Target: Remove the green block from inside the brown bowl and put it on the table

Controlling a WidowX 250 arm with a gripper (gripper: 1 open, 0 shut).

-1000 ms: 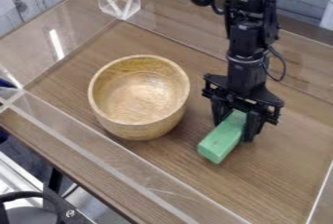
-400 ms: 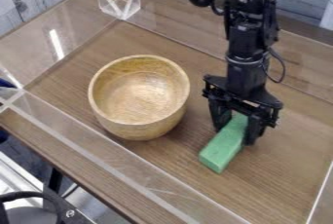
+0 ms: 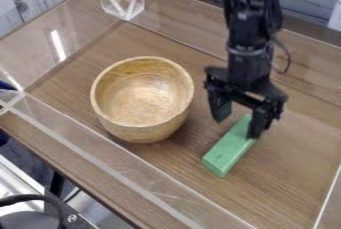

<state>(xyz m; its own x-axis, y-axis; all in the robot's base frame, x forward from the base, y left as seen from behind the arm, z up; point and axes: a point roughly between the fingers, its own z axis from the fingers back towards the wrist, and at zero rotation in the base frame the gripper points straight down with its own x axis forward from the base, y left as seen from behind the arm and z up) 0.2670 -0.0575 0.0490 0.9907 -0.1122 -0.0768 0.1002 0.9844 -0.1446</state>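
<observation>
The green block (image 3: 229, 150) lies flat on the table (image 3: 120, 163), just right of the brown bowl (image 3: 142, 96). The bowl's inside shows bare wood and nothing in it. My gripper (image 3: 241, 115) hangs pointing down above the block's far end, fingers spread open and clear of the block, with nothing between them. One dark fingertip (image 3: 261, 125) overlaps the block's upper end in the view.
Low clear acrylic walls (image 3: 54, 123) edge the table on the left and front. A clear acrylic bracket (image 3: 122, 1) stands at the far back. Bare tabletop lies right of the block and behind the arm.
The gripper opened, let go of the green block and rose a little. The block now rests on the table. The bowl stayed put.
</observation>
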